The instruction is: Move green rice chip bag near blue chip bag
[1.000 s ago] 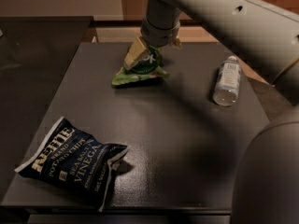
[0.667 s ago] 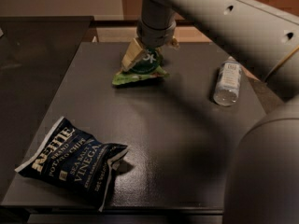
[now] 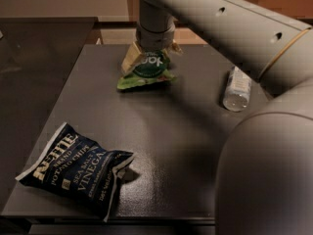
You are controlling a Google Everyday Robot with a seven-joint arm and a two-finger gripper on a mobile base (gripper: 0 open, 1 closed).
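Note:
The green rice chip bag (image 3: 145,70) is at the back middle of the dark table (image 3: 186,146). Its dark green round label faces the camera and its lower edge touches the table. My gripper (image 3: 150,53) comes down from the top onto the bag's upper part, tan fingers (image 3: 128,58) on either side, still open. The blue chip bag (image 3: 73,169), navy with white lettering, lies flat at the table's front left corner, far from the green bag.
A clear plastic water bottle (image 3: 236,88) lies at the back right of the table. My arm (image 3: 230,23) crosses the upper right, and its large body fills the lower right. A second dark surface (image 3: 34,58) adjoins on the left.
The gripper has shifted slightly left over the green bag. The bag has stayed in place, and its round label still faces the camera. The blue bag and the bottle have not moved.

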